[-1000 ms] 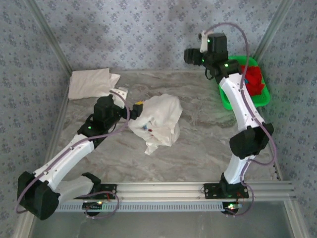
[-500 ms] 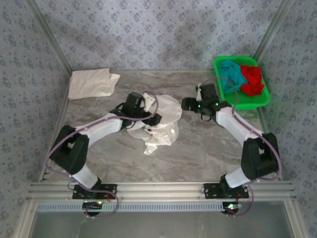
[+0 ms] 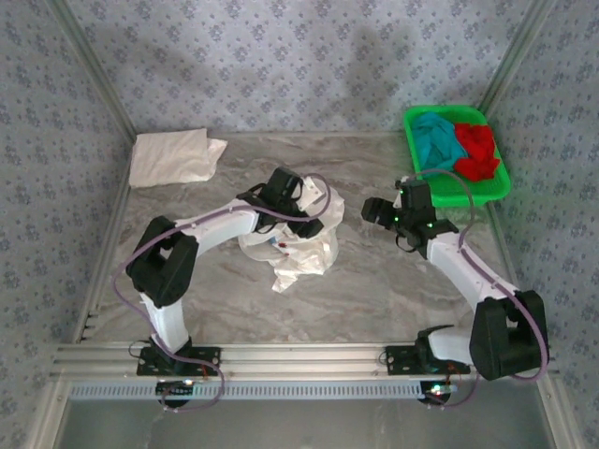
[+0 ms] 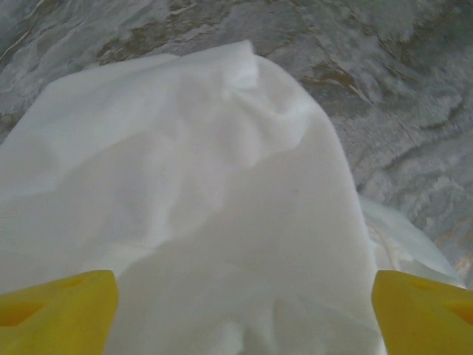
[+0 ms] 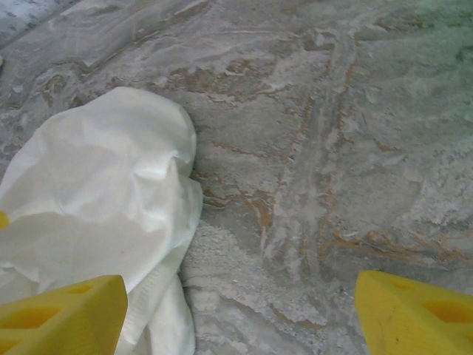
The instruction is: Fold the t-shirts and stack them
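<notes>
A crumpled white t-shirt (image 3: 298, 245) with small red and blue marks lies mid-table. My left gripper (image 3: 307, 223) hovers over its top part, open. In the left wrist view its yellow fingertips (image 4: 58, 314) straddle the white cloth (image 4: 222, 207) without pinching it. My right gripper (image 3: 371, 210) is open just right of the shirt, above bare table. In the right wrist view the shirt's edge (image 5: 111, 200) lies by the left fingertip (image 5: 63, 318). A folded white t-shirt (image 3: 173, 157) rests at the back left. Teal (image 3: 435, 138) and red (image 3: 477, 150) t-shirts sit in the basket.
The green plastic basket (image 3: 501, 187) stands at the back right corner. Patterned walls close in the marble table (image 3: 374, 290) on three sides. An aluminium rail (image 3: 309, 357) runs along the near edge by the arm bases.
The left arm swung right and now hangs over the crumpled shirt. The right arm came down from above the basket to the shirt's right side, uncovering the basket.
</notes>
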Robot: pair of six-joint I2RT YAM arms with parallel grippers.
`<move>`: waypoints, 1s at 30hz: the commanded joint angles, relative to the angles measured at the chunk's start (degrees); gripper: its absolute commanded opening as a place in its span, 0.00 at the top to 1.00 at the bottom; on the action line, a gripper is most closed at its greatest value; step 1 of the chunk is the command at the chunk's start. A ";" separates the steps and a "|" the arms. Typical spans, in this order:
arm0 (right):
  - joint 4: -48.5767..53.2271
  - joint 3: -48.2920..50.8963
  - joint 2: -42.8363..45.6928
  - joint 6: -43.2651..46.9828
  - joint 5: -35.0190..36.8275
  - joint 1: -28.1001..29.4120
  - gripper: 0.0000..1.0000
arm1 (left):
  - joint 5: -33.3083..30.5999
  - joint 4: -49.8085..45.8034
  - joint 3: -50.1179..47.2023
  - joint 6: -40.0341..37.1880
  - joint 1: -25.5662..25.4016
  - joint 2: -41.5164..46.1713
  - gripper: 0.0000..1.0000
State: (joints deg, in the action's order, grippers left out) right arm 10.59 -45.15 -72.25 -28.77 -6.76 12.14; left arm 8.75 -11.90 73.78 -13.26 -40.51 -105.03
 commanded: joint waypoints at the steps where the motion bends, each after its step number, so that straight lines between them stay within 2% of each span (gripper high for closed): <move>1: -1.94 1.36 0.94 -1.51 -1.41 -0.67 0.17 | 0.05 -5.64 -1.02 -4.83 -2.09 -0.20 0.07; 3: -2.48 1.81 1.24 -1.35 -1.33 -0.61 0.17 | 1.00 -5.76 -1.69 -5.35 -2.45 -0.13 0.06; 5: -2.18 1.83 1.17 -0.96 -1.46 -0.85 0.17 | -1.00 -5.59 -1.84 -6.27 -2.60 -1.09 0.07; 7: -2.38 2.14 1.19 -0.83 -1.64 -1.01 0.17 | -3.48 -6.15 -0.69 -7.97 -2.51 -3.06 0.14; 8: -2.87 2.54 1.12 -0.85 -1.71 -1.00 0.17 | -4.90 -6.31 0.22 -8.82 -2.49 -4.12 0.25; 9: -3.45 2.85 1.01 -0.90 -2.12 -0.98 0.17 | -5.78 -6.91 1.61 -9.52 -2.26 -4.82 0.44; 12: -4.42 3.39 -0.91 -0.18 -2.59 0.32 0.17 | -7.41 -7.88 5.07 -9.72 -1.86 -4.63 0.84; 14: -5.01 3.74 -3.07 -0.12 -2.68 1.95 0.18 | -9.08 -7.87 7.00 -9.25 -1.84 -3.37 1.00; 18: -7.44 3.88 -8.20 -1.13 -4.51 5.93 0.18 | -13.53 -8.31 10.39 -6.65 -1.53 1.05 1.00; 21: -10.53 4.05 -10.21 -1.99 -6.00 8.37 0.18 | -13.12 -9.10 12.24 -3.38 -0.06 4.48 1.00; 26: -18.54 4.69 -13.15 -4.37 -11.66 8.74 0.12 | -13.37 -11.30 14.60 1.74 1.59 7.78 1.00; 28: -20.87 2.42 -17.11 -3.53 -15.42 9.16 0.11 | -11.29 -10.83 14.27 3.82 2.29 9.25 1.00; 30: -21.08 -0.71 -22.44 -3.03 -17.57 10.50 0.11 | -11.82 -9.91 13.94 5.67 2.58 10.59 1.00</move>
State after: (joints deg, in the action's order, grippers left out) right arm -6.48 -42.52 -89.32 -31.55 -18.52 21.19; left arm -3.51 -21.32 86.91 -12.05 -38.22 -96.64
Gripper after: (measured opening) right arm 0.891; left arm 0.055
